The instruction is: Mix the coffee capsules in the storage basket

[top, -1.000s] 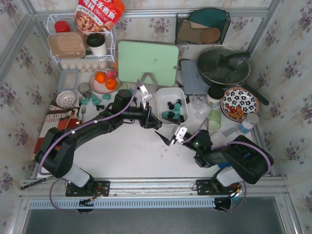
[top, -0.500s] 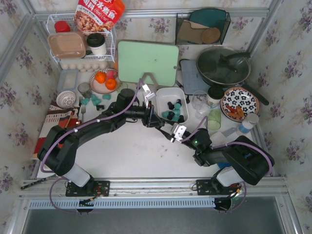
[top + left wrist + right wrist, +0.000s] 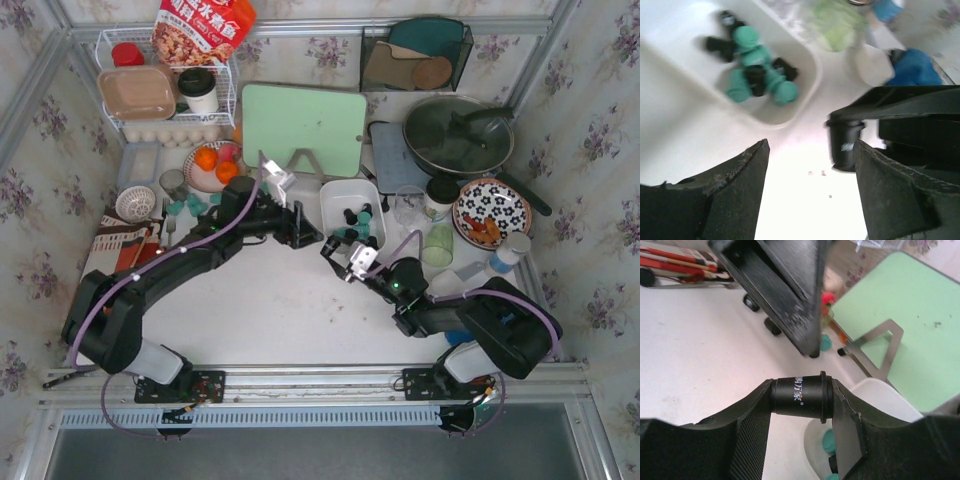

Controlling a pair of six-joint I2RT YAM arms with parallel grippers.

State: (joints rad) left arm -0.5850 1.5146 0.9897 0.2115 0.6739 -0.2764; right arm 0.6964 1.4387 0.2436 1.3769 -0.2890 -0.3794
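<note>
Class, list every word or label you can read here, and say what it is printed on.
"水煮鱼", as best it reads: red bag at the back.
"万家", after a blurred first sign: black capsule in the right fingers.
Everything else: too small or blurred.

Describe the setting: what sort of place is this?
Likely a mock kitchen counter in a test cell: a lidded frying pan, a green cutting board, a white wire rack of tableware, boxed in by wallpapered panels.
</note>
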